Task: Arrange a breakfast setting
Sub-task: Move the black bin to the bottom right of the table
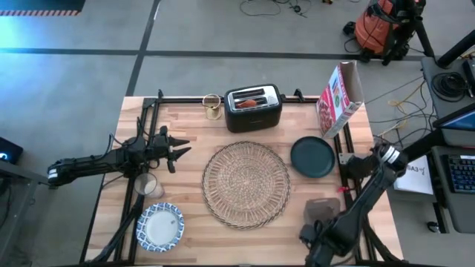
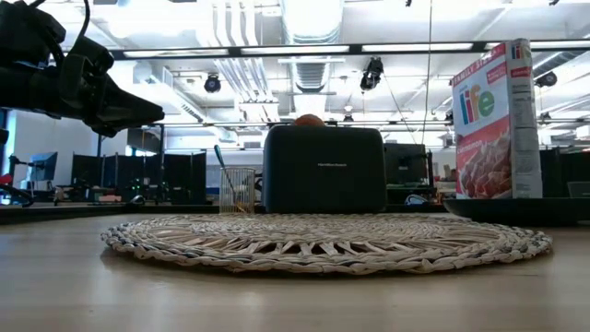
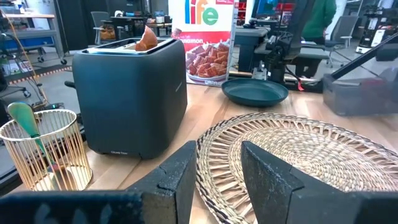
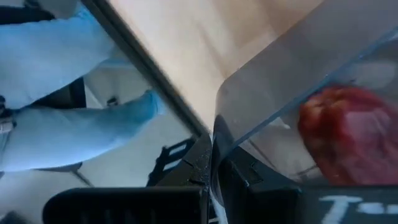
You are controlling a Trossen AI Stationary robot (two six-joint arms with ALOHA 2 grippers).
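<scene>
A black toaster (image 1: pixel 253 107) with the brown pastry (image 3: pixel 147 38) sticking up from its slot is standing behind the round woven placemat (image 1: pixel 246 183), with a wire utensil holder (image 1: pixel 212 107) on one side and a tilted cereal box (image 1: pixel 339 98) on the other. The dark teal plate (image 1: pixel 312 157) is lying flat beside the mat. The patterned bowl (image 1: pixel 160 226) and the small glass (image 1: pixel 146 184) are sitting near the left gripper (image 1: pixel 178 151), which is hovering empty with its jaws parted. The right gripper (image 4: pixel 214 177) is moving clenched at the table's near corner by a clear container (image 1: pixel 321 211).
</scene>
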